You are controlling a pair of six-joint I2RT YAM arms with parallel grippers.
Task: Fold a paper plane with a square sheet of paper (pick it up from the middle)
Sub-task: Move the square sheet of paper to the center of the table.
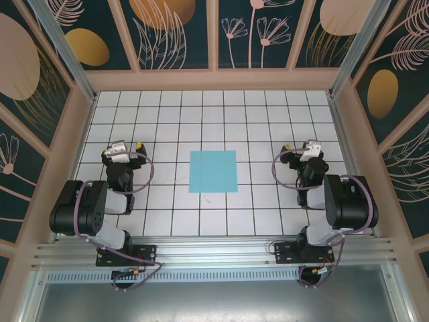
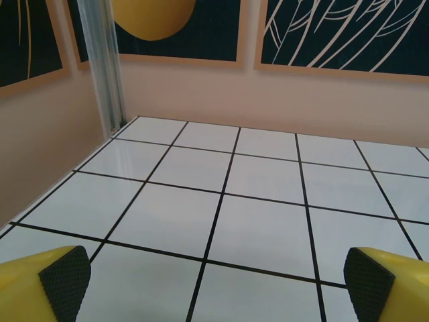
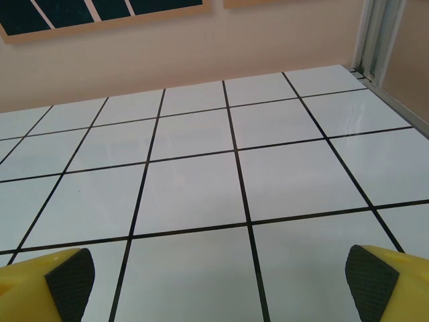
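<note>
square sheet of paper (image 1: 213,171) flat mid table (image 1: 268,121), betw left tool (image 1: 129,145) & right tool (image 1: 299,147), both spread.

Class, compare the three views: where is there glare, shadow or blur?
Top external: even, sharp light; the square sheet of paper throws no clear shadow. Left wrist: pale glare streak on the tiles beside the metal post. Right wrist: soft sheen on glossy tiles.

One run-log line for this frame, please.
stage: not started | paper: flat, unfolded, centre of table | left gripper: open, empty, clear of paper | right gripper: open, empty, clear of paper
</note>
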